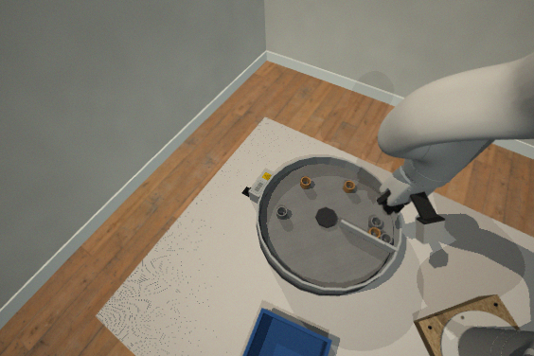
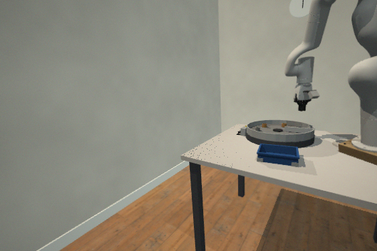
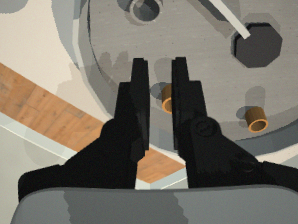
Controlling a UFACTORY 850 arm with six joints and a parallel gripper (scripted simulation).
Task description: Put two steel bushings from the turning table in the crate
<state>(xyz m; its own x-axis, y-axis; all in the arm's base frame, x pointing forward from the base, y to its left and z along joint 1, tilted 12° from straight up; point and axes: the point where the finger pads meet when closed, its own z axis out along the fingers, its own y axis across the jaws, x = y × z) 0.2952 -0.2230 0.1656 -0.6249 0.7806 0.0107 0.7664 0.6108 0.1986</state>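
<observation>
The round grey turning table [image 1: 310, 256] [image 2: 279, 137] [image 3: 215, 75] carries steel and copper-coloured bushings. One steel bushing [image 1: 282, 217] stands at its left. Another steel bushing [image 1: 375, 226] [image 3: 145, 19] and a third [image 1: 386, 238] are near the divider, with a copper bushing [image 1: 374, 232] between them. Two more copper bushings [image 1: 305, 186] [image 1: 349, 189] stand at the back; in the wrist view one is partly behind the right finger. My gripper [image 1: 393, 207] [image 2: 301, 110] [image 3: 160, 78] is narrowly open and empty, above the table's right edge. The blue crate [image 1: 296, 325] [image 2: 278, 158] shows no bushing in its visible part.
A pale divider bar [image 1: 367, 235] [image 3: 231, 18] runs from the dark hub [image 1: 327, 217] [image 3: 258, 46] to the rim. A raised wall surrounds the turning table. A small box with a yellow label [image 1: 259, 186] sits at its left. The arm's wooden base plate [image 1: 430, 327] [image 2: 359, 155] is at the right.
</observation>
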